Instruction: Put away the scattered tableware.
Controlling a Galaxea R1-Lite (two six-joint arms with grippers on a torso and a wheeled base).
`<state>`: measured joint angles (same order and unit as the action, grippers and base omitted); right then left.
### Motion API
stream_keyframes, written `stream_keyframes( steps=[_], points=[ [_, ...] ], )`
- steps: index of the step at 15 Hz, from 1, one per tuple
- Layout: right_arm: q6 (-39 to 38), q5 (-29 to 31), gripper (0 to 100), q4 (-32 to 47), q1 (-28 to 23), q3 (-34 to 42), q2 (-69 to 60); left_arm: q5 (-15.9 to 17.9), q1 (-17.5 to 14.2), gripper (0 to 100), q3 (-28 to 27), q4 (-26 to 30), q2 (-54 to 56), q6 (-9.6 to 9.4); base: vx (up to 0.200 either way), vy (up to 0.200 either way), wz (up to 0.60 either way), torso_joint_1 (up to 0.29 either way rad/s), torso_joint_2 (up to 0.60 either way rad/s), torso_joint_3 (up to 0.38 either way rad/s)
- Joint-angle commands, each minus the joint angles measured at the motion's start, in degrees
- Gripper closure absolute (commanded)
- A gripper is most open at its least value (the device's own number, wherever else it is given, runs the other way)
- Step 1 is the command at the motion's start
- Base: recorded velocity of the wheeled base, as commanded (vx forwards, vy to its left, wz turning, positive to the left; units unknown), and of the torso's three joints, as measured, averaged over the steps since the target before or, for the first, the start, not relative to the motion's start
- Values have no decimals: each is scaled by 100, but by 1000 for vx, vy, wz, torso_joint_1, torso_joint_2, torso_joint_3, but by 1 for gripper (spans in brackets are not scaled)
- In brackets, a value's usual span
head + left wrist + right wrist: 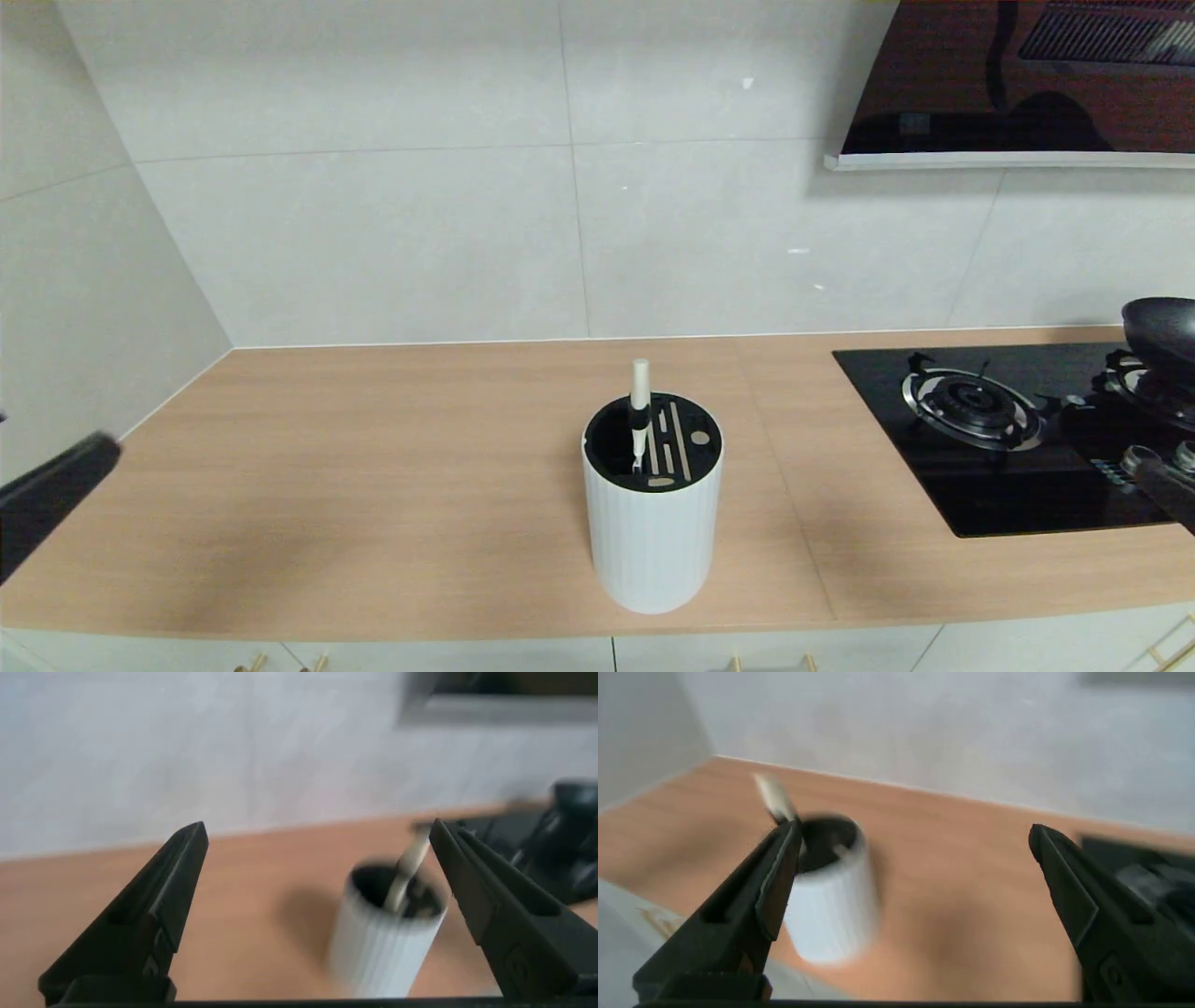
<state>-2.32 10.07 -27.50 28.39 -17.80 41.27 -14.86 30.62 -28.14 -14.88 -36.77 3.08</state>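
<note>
At the far left edge of the head view a dark part of the left gripper [47, 495] hangs over the counter's left end, near the side wall. Its own wrist camera shows the 2 black fingers [163, 905] spread wide apart with nothing between them, pointed toward the holder from well away. The wooden counter [373, 467] runs along a wall of pale grey tiles [373, 215], with several brass cabinet handles [247, 665] just below its front edge. Near the middle of the counter, close to the front edge, the white ribbed holder [653, 532] stands upright; its black top insert has an open well on the left and several narrow slots on the right. The utensil [639, 401], with a cream handle and a black band, stands nearly upright in that open well, handle up. Right of the holder, well apart from it, a black glass gas hob [980, 485] is set into the counter, with 2 burners in sight and a dark pan [1162, 327] on the right one. A dark range hood [1018, 84] hangs above it. The right gripper [913, 829] is also parted wide and holds nothing, with the holder blurred beyond its fingers.
</note>
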Motion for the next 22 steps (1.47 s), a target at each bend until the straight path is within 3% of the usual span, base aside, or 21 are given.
stream_keyframes(
  steps=[1,5,7,10,14,16,19,21,22],
  points=[
    [-94,-49,0,1124,-985,382,-1903,537,-979,0,71,1339,2024,8,0,0,0,0,0,0],
    [425,-427,0,2135,-1582,382,-3573,625,-1568,0,54,1937,2894,-27,0,0,0,0,0,0],
    [530,-313,0,2144,-1864,382,-3555,598,-1893,0,107,1981,3114,-27,0,0,0,0,0,0],
    [548,-453,0,2135,-2734,541,-3872,502,-2254,0,151,1954,3114,-18,0,0,0,0,0,0],
    [530,-444,0,2363,-2830,804,-4127,695,-3018,0,317,2060,3492,-62,0,0,0,0,0,0],
    [548,-462,0,2355,-2830,1261,-4127,704,-3106,0,854,2112,3659,-291,0,0,0,0,0,0],
    [487,-480,0,2460,-2830,1780,-4127,721,-3106,0,1908,2077,3659,-414,0,0,0,0,0,0],
    [469,-488,0,2487,-2830,1780,-4127,721,-3106,0,2541,1682,3659,-511,0,0,0,0,0,0],
    [451,-585,0,2495,-2830,1780,-4127,757,-3106,0,2814,1207,3659,-475,0,0,0,0,0,0]
  ],
)
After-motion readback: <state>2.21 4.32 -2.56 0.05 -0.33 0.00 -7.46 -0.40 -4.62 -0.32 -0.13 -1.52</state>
